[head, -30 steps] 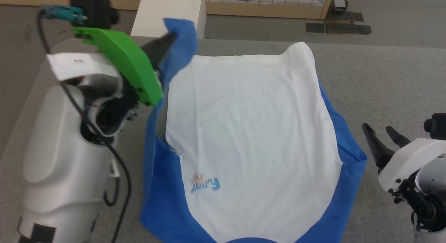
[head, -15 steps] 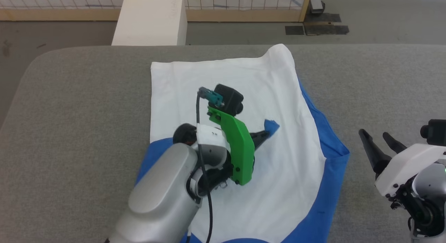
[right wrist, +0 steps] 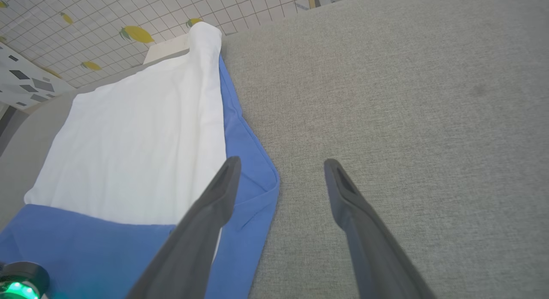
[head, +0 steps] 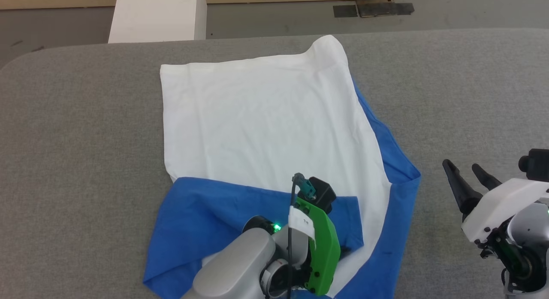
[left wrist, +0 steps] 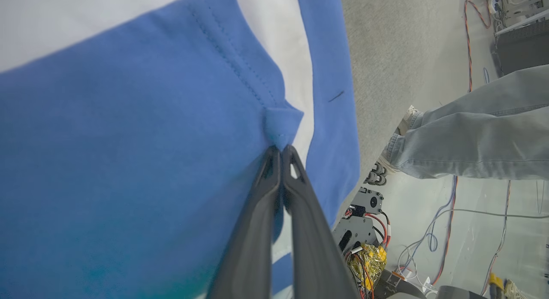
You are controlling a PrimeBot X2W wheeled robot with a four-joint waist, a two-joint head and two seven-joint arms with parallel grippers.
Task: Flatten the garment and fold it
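Near the table's (head: 450,84) front edge, my left gripper (left wrist: 281,149) pinches the garment's (head: 266,131) blue sleeve; my right gripper (head: 461,164) hangs open, empty.

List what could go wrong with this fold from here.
1. The left gripper has its jaws shut on just the corner tip of the blue sleeve. The cloth may slip free or bunch if pulled.
2. The T-shirt has a rumpled far hem corner, and folding now could press that wrinkle in.
3. The right gripper, jaws open, hangs over the table beside the cloth, so nothing pins the shirt against sliding.
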